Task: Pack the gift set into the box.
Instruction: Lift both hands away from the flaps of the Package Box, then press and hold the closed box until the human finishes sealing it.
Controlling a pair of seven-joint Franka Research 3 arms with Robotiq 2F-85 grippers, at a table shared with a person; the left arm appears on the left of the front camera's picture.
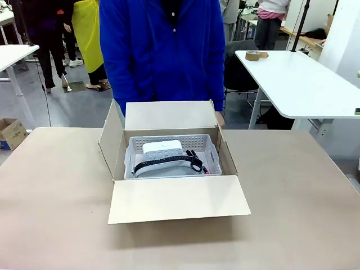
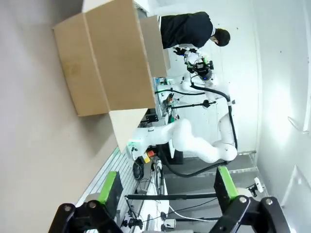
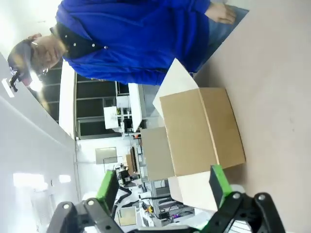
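**Gift set lies in the open box; both grippers are wide and well apart from it**

In the front view you find the gift set (image 1: 171, 158) at frame centre, lying flat on the bottom of the box (image 1: 177, 201), a white piece and a dark strap on top of it. All four flaps are open. The near one sticks out above the table (image 1: 56, 197) towards the lower edge, the left and right ones lean outward, and the far one stands up behind.

A person in a blue coat (image 1: 163, 50) stands right behind the box, one hand (image 1: 219, 119) at its far right corner.

In the left wrist view your left gripper (image 2: 167, 194) sits at the bottom edge, its green pads spread wide and holding nothing. The box (image 2: 107, 63) is in the upper left, well apart from it, with the right arm (image 2: 194, 145) behind.

In the right wrist view your right gripper (image 3: 163, 194) is likewise wide and holds nothing. The box (image 3: 204, 131) fills the middle right above it, with the person (image 3: 136, 39) across the top.

The table is plain tan. Around it, the front view shows a small carton (image 1: 11, 132) on the grey floor at the left edge and a tape roll (image 1: 256, 55) on a white table in the upper right.
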